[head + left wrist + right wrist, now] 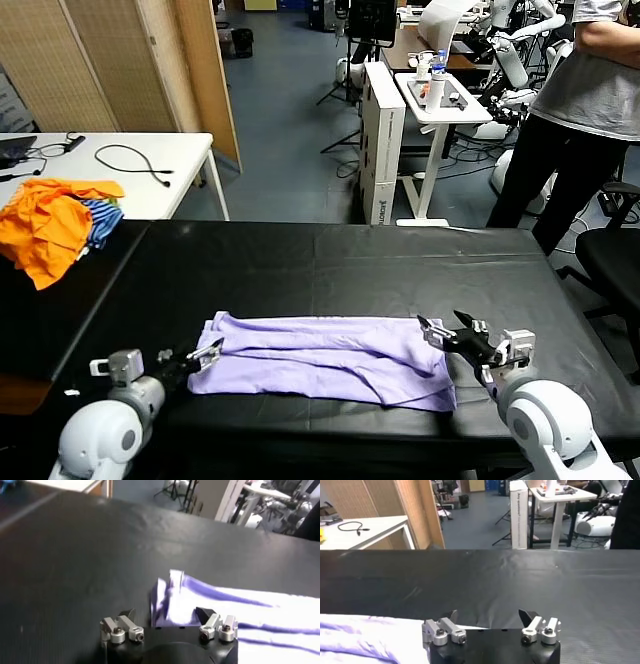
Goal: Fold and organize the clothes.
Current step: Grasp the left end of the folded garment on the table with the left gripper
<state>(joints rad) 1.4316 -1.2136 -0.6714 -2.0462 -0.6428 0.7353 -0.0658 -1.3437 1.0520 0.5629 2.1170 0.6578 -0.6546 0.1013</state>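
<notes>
lavender t-shirt (330, 360) flat on the black table (330, 265), open empty left hand (207, 353) and right hand (446, 328) at its ends

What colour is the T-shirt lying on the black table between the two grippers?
The T-shirt is plain pale lavender, with no print showing; the head view shows it best.

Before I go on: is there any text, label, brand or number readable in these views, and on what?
None can be read.
White cabinet beyond the table: small dark marks low on its side, too small to read.
Lavender T-shirt, left gripper, right gripper: no lettering visible.
</notes>
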